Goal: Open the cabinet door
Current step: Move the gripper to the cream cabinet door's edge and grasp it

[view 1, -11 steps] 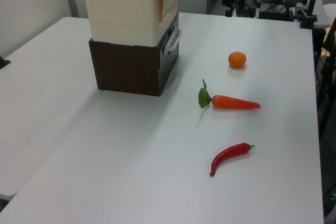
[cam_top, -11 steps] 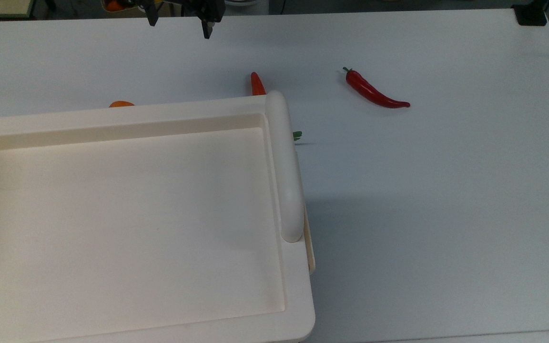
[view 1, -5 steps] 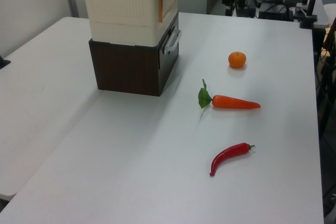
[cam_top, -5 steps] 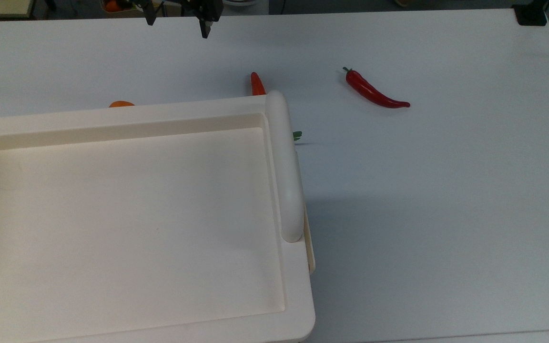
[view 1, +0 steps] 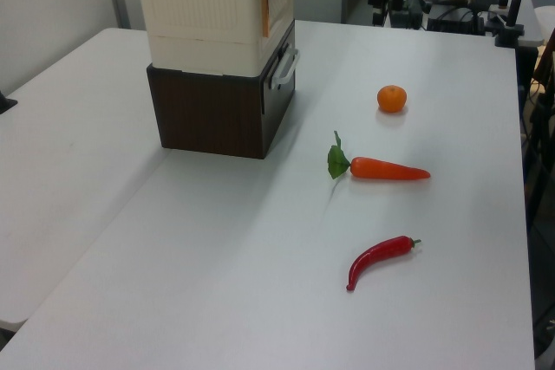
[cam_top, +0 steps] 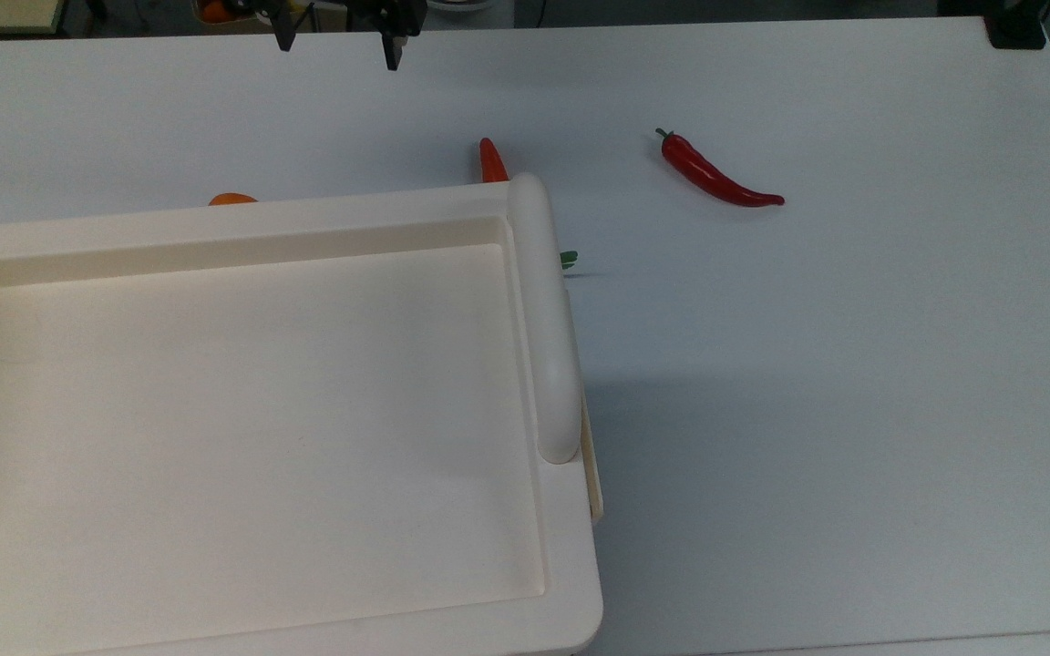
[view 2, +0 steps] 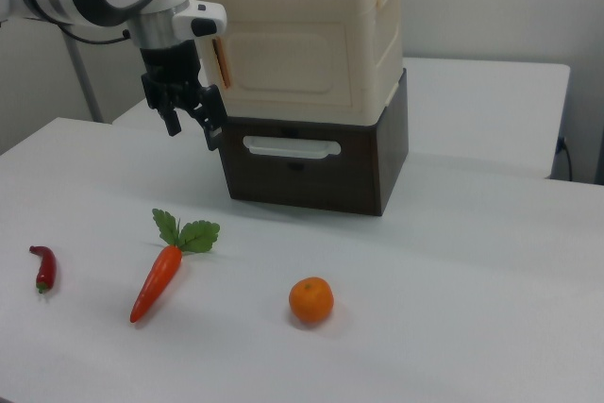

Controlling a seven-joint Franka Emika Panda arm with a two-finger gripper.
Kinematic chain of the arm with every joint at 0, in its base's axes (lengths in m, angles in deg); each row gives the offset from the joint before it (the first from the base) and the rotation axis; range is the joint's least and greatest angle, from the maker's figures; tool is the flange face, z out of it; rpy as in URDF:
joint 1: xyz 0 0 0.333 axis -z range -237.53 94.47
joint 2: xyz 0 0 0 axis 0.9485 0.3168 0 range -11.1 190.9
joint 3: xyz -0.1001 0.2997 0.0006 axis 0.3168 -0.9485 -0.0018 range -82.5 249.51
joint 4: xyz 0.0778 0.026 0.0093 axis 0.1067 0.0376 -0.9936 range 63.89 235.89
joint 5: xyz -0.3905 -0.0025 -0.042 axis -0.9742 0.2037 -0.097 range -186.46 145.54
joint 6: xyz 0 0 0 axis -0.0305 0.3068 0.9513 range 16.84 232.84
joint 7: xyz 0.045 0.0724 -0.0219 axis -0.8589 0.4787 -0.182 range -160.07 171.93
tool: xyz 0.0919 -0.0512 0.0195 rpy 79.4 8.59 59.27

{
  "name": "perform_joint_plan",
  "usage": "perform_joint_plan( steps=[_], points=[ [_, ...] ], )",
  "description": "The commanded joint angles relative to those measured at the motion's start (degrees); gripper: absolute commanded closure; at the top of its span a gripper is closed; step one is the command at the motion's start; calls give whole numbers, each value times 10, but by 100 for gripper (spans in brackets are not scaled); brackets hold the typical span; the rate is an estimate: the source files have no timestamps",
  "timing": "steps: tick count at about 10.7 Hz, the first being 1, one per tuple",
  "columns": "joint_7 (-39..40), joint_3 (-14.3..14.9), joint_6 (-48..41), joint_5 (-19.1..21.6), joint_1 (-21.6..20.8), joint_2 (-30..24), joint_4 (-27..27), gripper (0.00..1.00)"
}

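In the right view, going from its left: the chili (view 2: 43, 268) and the carrot (view 2: 156, 282) lie on the table (view 2: 453, 261), well apart from the job. Above them the gripper (view 2: 192, 127) hangs with its fingers spread and nothing between them. It is level with the seam where the cabinet (view 2: 382, 54) sits on a dark base, but well out in front of the cabinet, with a clear gap to it. Next comes the door (view 2: 288, 63), which I take to be the rounded panel on the face above the drawer (view 2: 293, 172). It looks flush with the cabinet, so shut. The orange (view 2: 311, 300) sits in front, clear of the door's swing as far as I can judge.

By my reading the task is at the start: the door is not yet moved and nothing is gripped. What is left is to reach the door's edge, catch it and swing it out.

Against the earlier top view, the spread fingers have not noticeably moved. In the left view they have not noticeably moved either. The cabinet, chili, carrot and orange lie as they did.
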Motion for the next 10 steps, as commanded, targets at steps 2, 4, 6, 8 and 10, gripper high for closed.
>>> perform_joint_plan(
  steps=[2,4,6,8,10],
  points=[
    [68,66,85,37,-72,29,-4,0],
    [93,77,169,62,-90,53,-30,0],
    [107,78,255,69,-100,82,-55,0],
    [100,78,312,68,-107,114,-87,0],
    [75,76,358,66,-109,143,-118,0]
  ],
)
